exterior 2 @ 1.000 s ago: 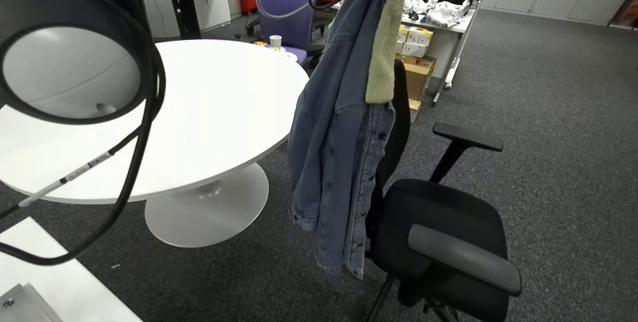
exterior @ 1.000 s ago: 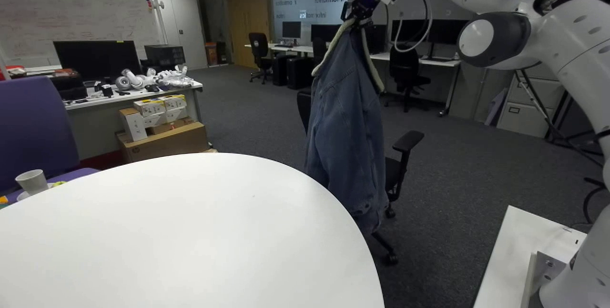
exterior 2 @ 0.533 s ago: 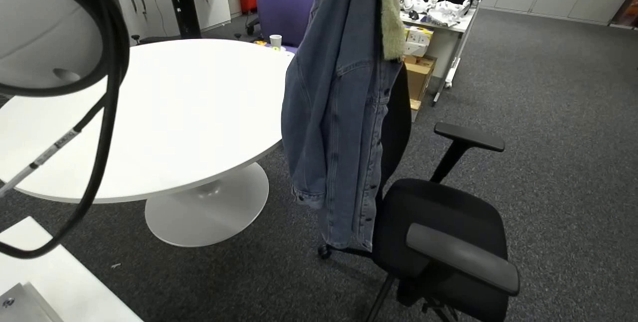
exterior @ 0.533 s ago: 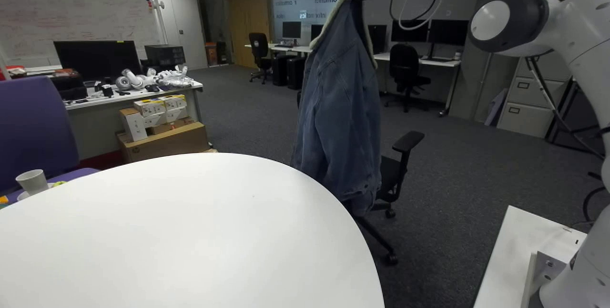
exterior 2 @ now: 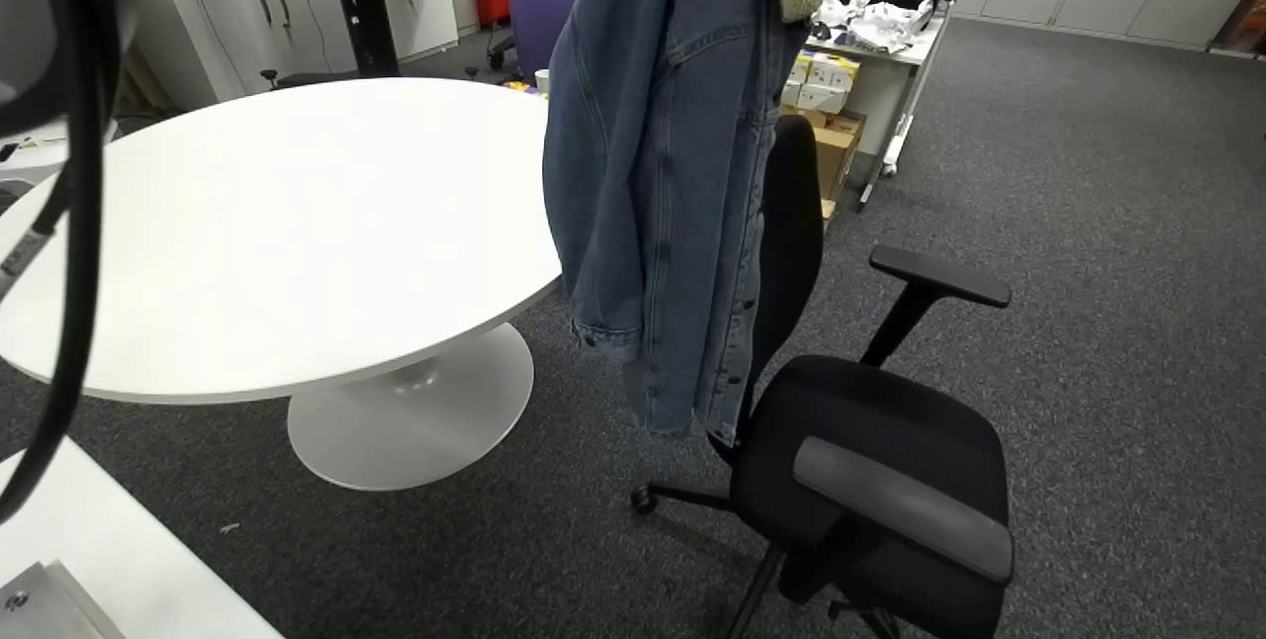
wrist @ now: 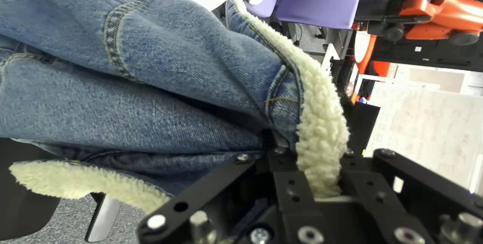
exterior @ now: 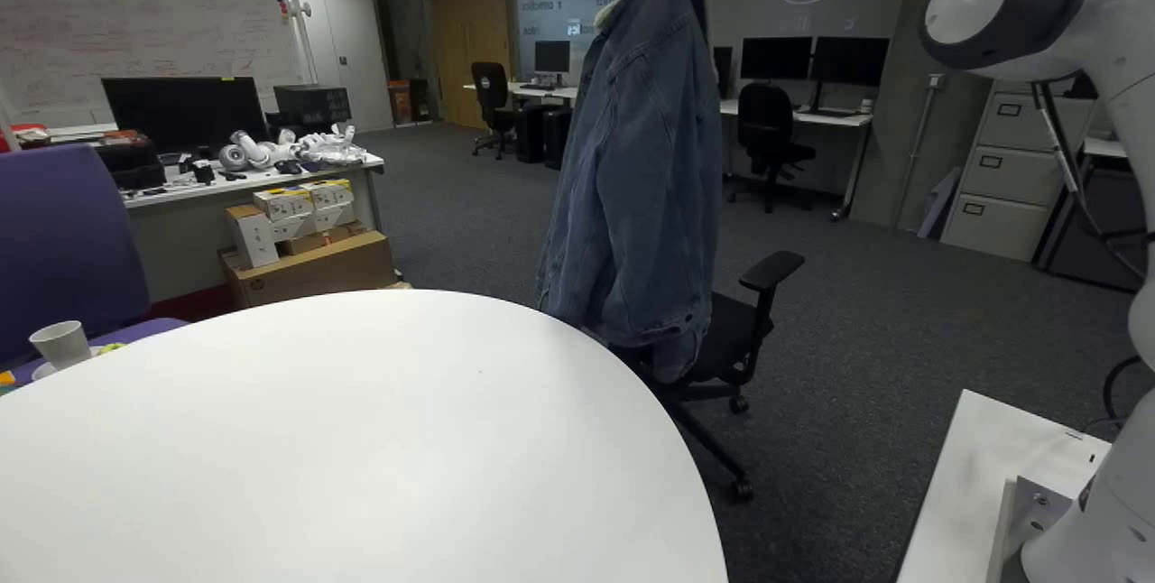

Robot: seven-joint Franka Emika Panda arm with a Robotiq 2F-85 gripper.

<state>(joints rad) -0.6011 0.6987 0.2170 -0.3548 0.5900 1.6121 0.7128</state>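
Observation:
A blue denim jacket (exterior: 645, 177) with a cream fleece collar hangs in the air. It also shows in an exterior view (exterior 2: 653, 174) and fills much of the wrist view (wrist: 181, 47). In the wrist view my gripper (wrist: 314, 151) is shut on the fleece collar (wrist: 322, 123), which is pinched between the two fingers. The gripper itself is above the top edge of both exterior views. The jacket hangs beside the backrest of a black office chair (exterior 2: 870, 451), between it and the round white table (exterior 2: 346, 224). Its lower hem is below the table top's level. I cannot tell whether it touches the chair.
The chair's armrests (exterior 2: 940, 273) stand up on its sides. A purple chair (exterior: 63, 231) with a white cup (exterior: 61, 344) is across the table. A desk (exterior: 253, 186) with a monitor and boxes stands behind. My base stands on a white table (exterior: 984, 484).
The gripper has risen out of the exterior views, still holding the jacket. The jacket has moved up, its hem now higher beside the chair. The black chair has shifted very slightly.

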